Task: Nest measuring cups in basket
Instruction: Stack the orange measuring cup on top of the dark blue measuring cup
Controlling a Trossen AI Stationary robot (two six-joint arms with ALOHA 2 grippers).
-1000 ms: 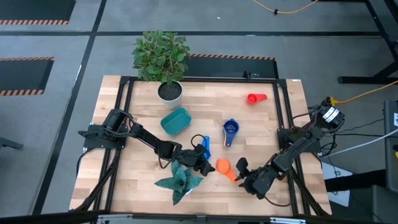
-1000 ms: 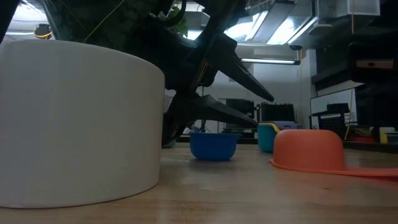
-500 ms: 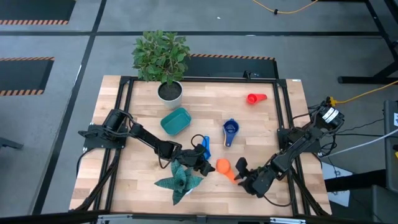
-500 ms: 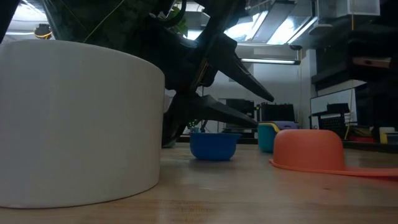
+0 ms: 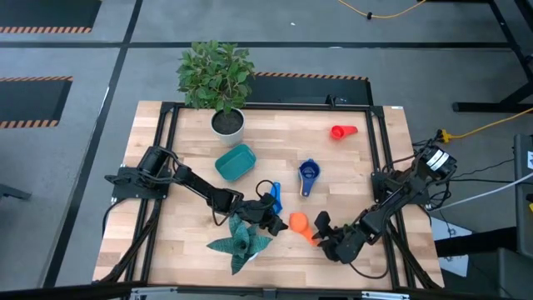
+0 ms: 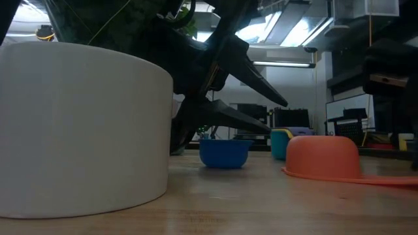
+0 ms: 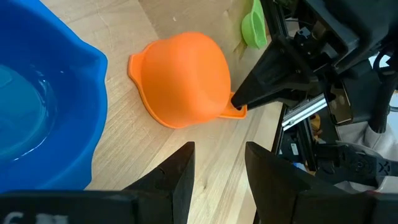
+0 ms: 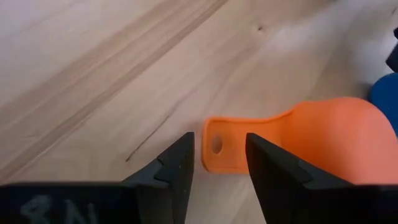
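An orange measuring cup [image 5: 298, 222] lies mouth down near the table's front, its handle pointing right. My right gripper [image 5: 317, 231] is open, and its fingers [image 8: 177, 171] stand on either side of the handle's free end [image 8: 217, 149] without touching it. My left gripper [image 5: 277, 218] is open just left of the cup [image 7: 183, 78], with nothing between its fingers. A blue cup [image 5: 273, 197] sits beside it. Farther off stand a dark blue cup [image 5: 309, 175], a red cup [image 5: 340, 132] and a green cup [image 7: 252, 28]. The teal basket [image 5: 235, 162] stands left of centre.
A white pot with a leafy plant [image 5: 226, 123] stands at the far left. A teal spiky plant [image 5: 240, 242] sits in a white pot [image 6: 78, 130] at the near edge, close by my left arm. A black frame [image 5: 379, 167] runs along the table's sides.
My right gripper has come down a little toward the orange cup's handle and tipped and rolled slightly. It now shows as a dark shape at the right of the low view. Its fingers stay open, and the cup has not moved.
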